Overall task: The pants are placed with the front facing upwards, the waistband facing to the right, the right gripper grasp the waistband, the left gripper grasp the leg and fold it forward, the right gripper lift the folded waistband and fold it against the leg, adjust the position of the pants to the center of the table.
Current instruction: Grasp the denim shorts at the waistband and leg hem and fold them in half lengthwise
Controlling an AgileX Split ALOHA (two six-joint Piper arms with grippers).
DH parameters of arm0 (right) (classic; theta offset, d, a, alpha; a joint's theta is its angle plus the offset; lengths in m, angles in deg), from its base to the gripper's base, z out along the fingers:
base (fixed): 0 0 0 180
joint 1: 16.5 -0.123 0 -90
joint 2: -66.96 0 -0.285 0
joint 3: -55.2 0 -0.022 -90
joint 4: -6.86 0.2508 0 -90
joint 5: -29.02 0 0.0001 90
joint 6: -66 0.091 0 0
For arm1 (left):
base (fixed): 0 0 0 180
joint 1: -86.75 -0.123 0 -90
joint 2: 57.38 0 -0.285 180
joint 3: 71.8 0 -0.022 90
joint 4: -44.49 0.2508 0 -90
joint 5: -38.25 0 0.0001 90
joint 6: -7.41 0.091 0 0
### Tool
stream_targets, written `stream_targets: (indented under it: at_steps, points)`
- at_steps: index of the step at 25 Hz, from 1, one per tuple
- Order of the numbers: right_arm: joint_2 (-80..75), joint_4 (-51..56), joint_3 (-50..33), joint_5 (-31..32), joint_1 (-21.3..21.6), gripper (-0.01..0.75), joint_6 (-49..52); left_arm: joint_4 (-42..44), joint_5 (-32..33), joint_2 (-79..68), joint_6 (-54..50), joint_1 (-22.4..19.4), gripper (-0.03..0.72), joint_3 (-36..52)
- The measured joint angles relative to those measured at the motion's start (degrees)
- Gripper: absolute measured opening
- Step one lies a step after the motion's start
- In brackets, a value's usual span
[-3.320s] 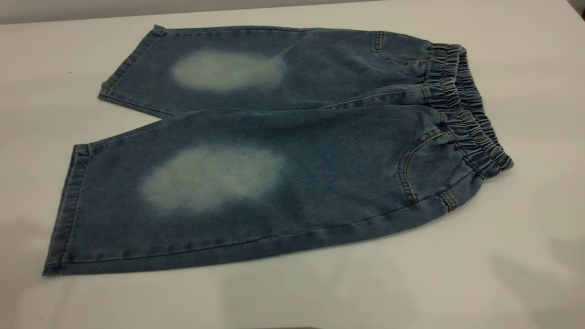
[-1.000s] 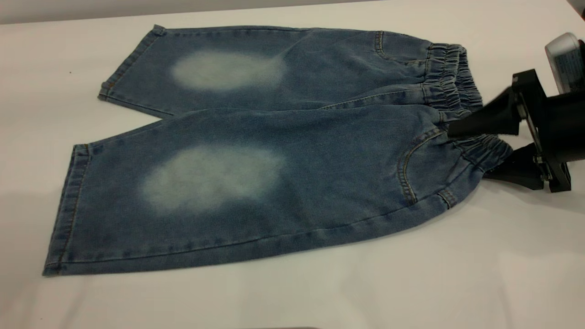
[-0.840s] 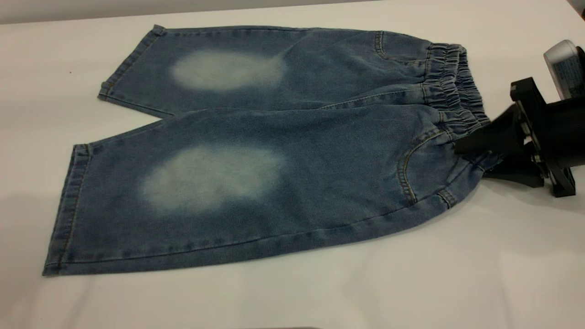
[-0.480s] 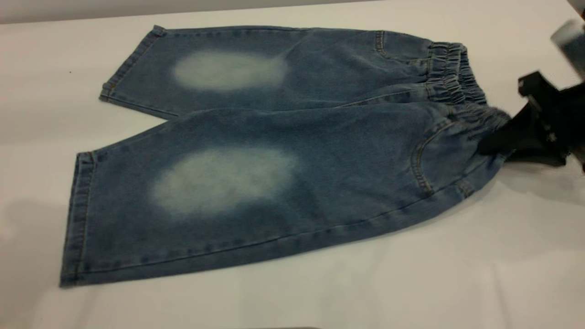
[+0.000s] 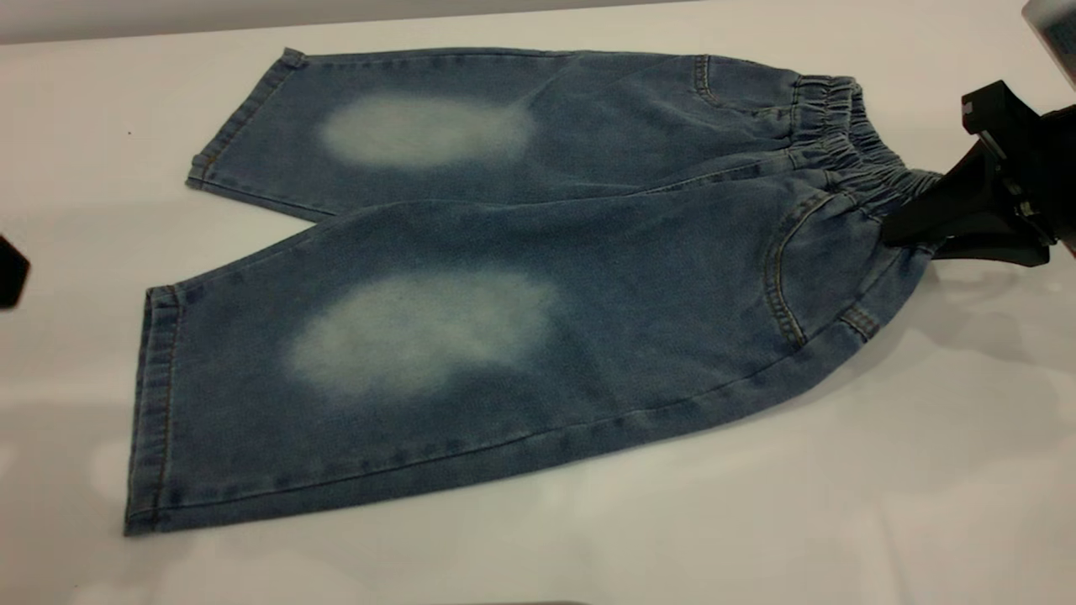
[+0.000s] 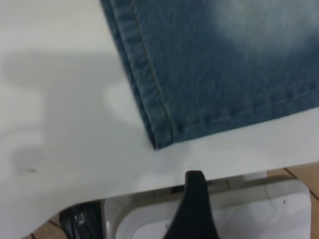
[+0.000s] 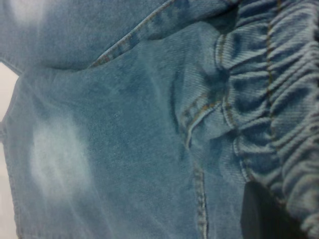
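My right gripper (image 5: pixel 893 238) sits at the right end of the pants (image 5: pixel 504 277), its wedge jaws closed together on the near part of the waistband (image 5: pixel 874 181), where the ruched denim is bunched and pulled up a little off the bench (image 5: pixel 756 521). From my right wrist camera, the gathered waistband (image 7: pixel 279 114) fills one side of the picture, with a pocket seam in tan stitching (image 7: pixel 199 199) running beside it and a dark jaw tip at the corner.

The pants lie front up across the white bench, waistband to the right, the 2 legs spread to the left, each with 1 pale faded oval patch (image 5: pixel 424 323). The near leg's hem (image 5: pixel 151 412) is at the left, close to the front edge of the bench.

My left gripper (image 5: pixel 10 270) shows only as a dark sliver at the far left edge, above the bench and apart from the leg hems; I cannot tell whether it is open. From my left wrist camera, the near leg's hem corner (image 6: pixel 157 142) lies flat on the bench, with 1 black fingertip (image 6: pixel 195 181) short of it, not touching.
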Motion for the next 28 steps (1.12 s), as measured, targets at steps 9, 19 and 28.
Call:
stream_targets:
  at_steps: [9, 19, 28]
  points:
    - [0.04, 0.0, 0.0, 0.11, -0.08, 0.043, 0.0, -0.31, -4.88, -13.51, -0.41, 0.0, 0.557, 0.03]
    - [0.04, 0.0, 0.0, 0.16, -0.08, 0.043, 0.0, -0.97, -12.25, -29.13, -0.05, 0.25, 0.557, -0.02]
    - [0.04, 0.0, 0.0, 0.16, -0.08, 0.043, 0.05, -1.45, -21.14, -36.54, 1.25, 7.78, 0.557, -0.53]
